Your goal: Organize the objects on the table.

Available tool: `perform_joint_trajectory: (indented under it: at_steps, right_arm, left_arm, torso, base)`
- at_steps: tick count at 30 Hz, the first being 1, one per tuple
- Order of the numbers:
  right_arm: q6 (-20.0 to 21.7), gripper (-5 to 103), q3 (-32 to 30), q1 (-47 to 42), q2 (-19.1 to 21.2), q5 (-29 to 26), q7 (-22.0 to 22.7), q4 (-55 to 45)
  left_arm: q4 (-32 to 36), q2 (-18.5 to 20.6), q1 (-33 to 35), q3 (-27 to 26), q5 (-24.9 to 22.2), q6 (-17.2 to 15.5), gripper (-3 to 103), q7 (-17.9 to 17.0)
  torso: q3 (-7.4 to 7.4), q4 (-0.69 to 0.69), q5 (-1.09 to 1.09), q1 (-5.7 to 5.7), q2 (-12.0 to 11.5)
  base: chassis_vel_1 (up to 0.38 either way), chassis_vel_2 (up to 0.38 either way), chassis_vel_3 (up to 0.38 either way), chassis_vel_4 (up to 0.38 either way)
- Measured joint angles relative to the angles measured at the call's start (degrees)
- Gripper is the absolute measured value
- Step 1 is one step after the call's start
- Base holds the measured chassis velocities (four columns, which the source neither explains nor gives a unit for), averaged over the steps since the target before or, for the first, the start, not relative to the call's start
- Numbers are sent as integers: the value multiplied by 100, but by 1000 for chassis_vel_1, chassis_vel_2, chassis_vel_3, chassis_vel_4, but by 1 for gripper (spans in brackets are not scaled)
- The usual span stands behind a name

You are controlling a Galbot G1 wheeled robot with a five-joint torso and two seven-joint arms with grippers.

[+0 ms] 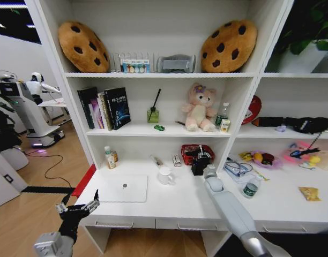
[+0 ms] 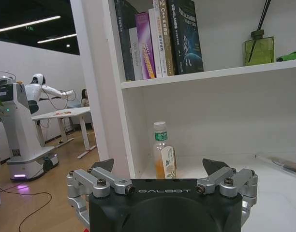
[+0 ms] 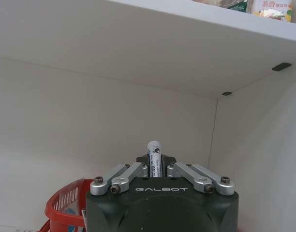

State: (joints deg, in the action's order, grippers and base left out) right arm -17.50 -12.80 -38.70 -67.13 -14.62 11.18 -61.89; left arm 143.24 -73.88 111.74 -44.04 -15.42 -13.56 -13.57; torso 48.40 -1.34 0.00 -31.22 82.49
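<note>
Your right gripper (image 3: 155, 164), at the frame's middle just over the red basket (image 1: 192, 152), is clamped on an upright pen (image 3: 154, 155), while your left gripper (image 1: 78, 206) waits spread and empty at lower left, beside the table (image 1: 169, 206) with the laptop (image 1: 123, 188).

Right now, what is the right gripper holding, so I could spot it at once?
Start at the white desk under the shelving and find the red mesh basket at its back. The right gripper sits just over that basket, shut on a pen. It is a slim white-barrelled stick with printed lettering, standing upright between the fingers, unlike the pens lying flat nearby.
</note>
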Motion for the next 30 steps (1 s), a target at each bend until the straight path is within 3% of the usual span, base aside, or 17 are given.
perform_joint_trajectory:
  at_steps: [10,12,14,19,20,23,26,30]
  right_arm:
    - [55,10,68,-72,-40,-88,-1,-25]
    - [100,23,79,-129,-21,-140,6,-119]
    - [137,23,81,-169,9,-175,5,-186]
    - [213,44,75,-372,181,-252,2,-532]
    - [213,44,75,-372,181,-252,2,-532]
    - [225,61,46,-415,247,-290,-1,-643]
    - [241,66,36,-439,276,-354,-8,-700]
    - [345,83,13,-542,354,-587,-27,-889]
  left_arm:
    - [0,0,0,0,0,0,100,0]
    - [0,0,0,0,0,-1,100,0]
    - [0,0,0,0,0,-1,100,0]
    - [0,0,0,0,0,-1,100,0]
    - [0,0,0,0,0,-1,100,0]
    - [0,0,0,0,0,0,100,0]
    - [0,0,0,0,0,-1,100,0]
    - [0,0,0,0,0,-1,100,0]
  torso:
    - [0,1,0,0,0]
    - [0,2,1,0,0]
    - [0,2,1,0,0]
    - [0,0,1,0,0]
    - [0,0,1,0,0]
    - [0,1,0,0,0]
    - [0,2,1,0,0]
    - [0,1,1,0,0]
  base:
    - [0,0,0,0]
    - [0,0,0,0]
    - [0,0,0,0]
    - [0,0,0,0]
    - [0,0,0,0]
    - [0,0,0,0]
    - [0,0,0,0]
    - [0,0,0,0]
